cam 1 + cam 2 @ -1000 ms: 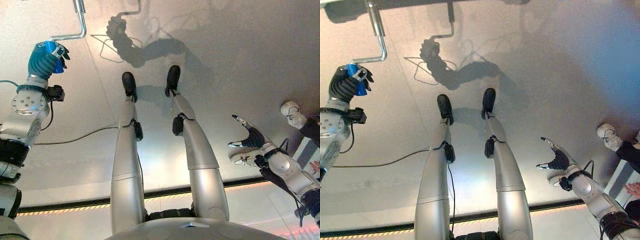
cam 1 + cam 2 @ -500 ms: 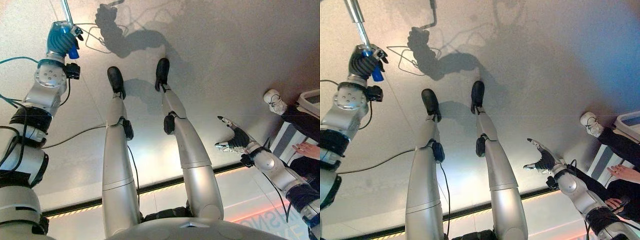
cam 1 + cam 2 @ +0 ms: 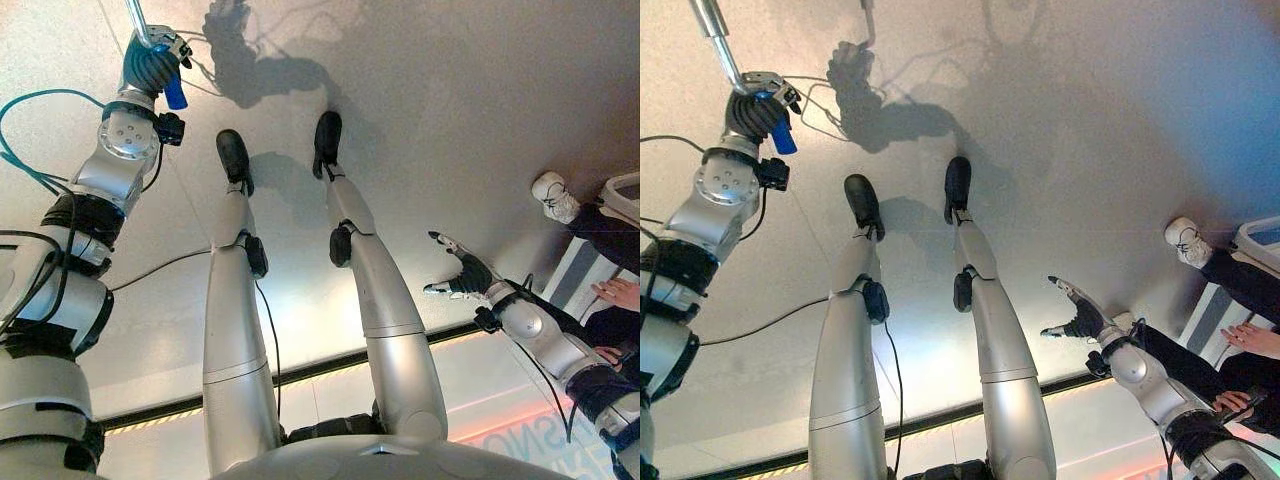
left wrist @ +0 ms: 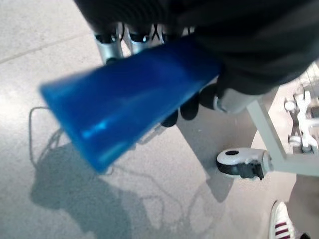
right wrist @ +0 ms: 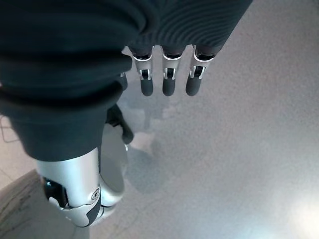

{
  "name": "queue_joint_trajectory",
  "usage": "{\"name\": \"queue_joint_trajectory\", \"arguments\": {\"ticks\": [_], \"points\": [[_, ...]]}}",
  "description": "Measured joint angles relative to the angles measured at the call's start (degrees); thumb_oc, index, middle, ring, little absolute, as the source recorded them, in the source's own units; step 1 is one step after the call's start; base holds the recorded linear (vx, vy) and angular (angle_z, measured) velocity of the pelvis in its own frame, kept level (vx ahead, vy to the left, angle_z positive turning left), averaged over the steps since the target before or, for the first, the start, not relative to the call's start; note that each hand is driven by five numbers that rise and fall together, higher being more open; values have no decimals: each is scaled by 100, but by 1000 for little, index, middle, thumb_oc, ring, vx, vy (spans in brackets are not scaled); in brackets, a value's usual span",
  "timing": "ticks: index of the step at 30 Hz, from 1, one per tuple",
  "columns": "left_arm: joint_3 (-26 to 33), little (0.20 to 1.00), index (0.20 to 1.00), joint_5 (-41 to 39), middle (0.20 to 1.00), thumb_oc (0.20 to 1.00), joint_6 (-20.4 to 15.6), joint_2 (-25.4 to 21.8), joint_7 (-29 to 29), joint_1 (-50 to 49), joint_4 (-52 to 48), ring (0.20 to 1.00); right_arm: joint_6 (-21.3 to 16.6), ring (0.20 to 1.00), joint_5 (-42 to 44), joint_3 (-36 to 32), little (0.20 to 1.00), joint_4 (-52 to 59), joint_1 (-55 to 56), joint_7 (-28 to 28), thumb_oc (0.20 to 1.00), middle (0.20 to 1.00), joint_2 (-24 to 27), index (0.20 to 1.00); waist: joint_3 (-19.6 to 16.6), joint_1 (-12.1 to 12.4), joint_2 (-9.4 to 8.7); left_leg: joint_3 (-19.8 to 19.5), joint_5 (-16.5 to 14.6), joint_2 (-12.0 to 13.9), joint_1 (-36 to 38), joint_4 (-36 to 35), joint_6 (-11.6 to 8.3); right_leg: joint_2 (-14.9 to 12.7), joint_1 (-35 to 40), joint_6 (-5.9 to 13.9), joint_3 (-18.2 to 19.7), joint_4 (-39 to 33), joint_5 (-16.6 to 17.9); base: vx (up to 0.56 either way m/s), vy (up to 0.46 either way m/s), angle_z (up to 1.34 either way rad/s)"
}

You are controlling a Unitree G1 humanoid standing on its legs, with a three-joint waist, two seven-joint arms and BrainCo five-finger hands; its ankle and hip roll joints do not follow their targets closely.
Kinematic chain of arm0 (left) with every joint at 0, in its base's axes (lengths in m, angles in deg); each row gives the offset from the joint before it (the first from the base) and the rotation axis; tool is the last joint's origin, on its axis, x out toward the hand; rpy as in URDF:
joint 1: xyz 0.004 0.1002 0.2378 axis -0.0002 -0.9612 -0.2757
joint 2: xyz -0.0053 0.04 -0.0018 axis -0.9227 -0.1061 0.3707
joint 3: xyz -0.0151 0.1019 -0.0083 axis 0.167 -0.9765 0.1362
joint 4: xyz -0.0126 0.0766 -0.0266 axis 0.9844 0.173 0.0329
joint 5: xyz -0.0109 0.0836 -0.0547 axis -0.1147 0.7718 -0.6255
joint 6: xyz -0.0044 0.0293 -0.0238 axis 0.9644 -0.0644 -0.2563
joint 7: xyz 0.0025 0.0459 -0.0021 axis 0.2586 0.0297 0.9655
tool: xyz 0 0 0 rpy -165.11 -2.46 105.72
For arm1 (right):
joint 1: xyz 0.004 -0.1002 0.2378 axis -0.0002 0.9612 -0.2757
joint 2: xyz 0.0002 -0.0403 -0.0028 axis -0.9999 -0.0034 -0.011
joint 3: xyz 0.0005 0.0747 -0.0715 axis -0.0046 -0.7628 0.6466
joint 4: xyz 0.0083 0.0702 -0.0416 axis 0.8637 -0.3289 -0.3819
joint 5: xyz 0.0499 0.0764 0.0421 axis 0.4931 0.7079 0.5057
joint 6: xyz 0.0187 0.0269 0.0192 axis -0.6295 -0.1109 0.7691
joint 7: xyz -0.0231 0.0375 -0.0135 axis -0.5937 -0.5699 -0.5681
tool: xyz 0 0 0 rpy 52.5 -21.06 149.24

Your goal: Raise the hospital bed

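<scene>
Left wrist view: the left hand (image 3: 150, 66) curls tightly around the blue crank handle (image 4: 129, 94) on its metal rod (image 3: 718, 45), while in the right wrist view the right hand (image 3: 462, 275) hangs open, fingers extended, above the floor (image 3: 480, 120).

I see a bright blue crank grip (image 4: 129, 99) on a silver metal rod (image 3: 718, 45), pale grey speckled floor (image 3: 450, 120), white shoe (image 3: 553, 196) with dark stripes.
</scene>
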Motion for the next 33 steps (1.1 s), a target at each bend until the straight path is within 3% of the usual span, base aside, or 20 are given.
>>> {"name": "queue_joint_trajectory", "arguments": {"ticks": [6,11,19,22,23,33], "points": [[-151,200,200,38,200,200,104,8,-63,97,-338,200,0,1000,0,48,1000,10,-15,3,1000,1000,-82,1000,-8,-161,-35,72,-32,-32,-7,9,78,-46,-23,15,63,2,11,-1,-5,-1],[-301,200,200,38,200,200,107,12,-83,117,-651,200,0,1000,-1,124,1000,20,-17,4,1000,1000,-94,1000,-8,-127,-35,82,-27,-45,-6,5,98,-59,-29,15,82,2,10,0,0,0],[-543,200,200,-202,200,200,104,-405,-68,-116,-1732,200,0,1000,-4,90,1000,206,-16,23,1000,1000,-87,1000,-6,-78,-34,94,-4,-83,9,-49,122,-106,-65,9,91,47,3,-2,-9,0],[-547,200,200,-377,200,200,102,-783,-33,-316,-2208,200,1,1000,-7,68,1000,229,-13,34,1000,1000,-80,1000,-5,-60,-31,92,4,-85,22,-60,119,-110,-67,0,90,60,1,0,0,0],[-553,200,200,-416,200,200,100,-857,-1,-335,-2337,200,1,1000,-10,60,1000,221,-11,35,1000,1000,-74,1000,-1,45,-24,99,7,-88,48,-65,115,-119,-67,-12,93,95,-8,0,0,0],[-644,200,200,-830,200,200,94,-1377,20,-604,-2856,200,0,1000,-49,-94,1000,251,0,71,1000,1000,-61,1000,12,89,-4,108,96,-127,205,-257,66,-181,-77,-56,115,221,-86,-3,-3,3]]}}
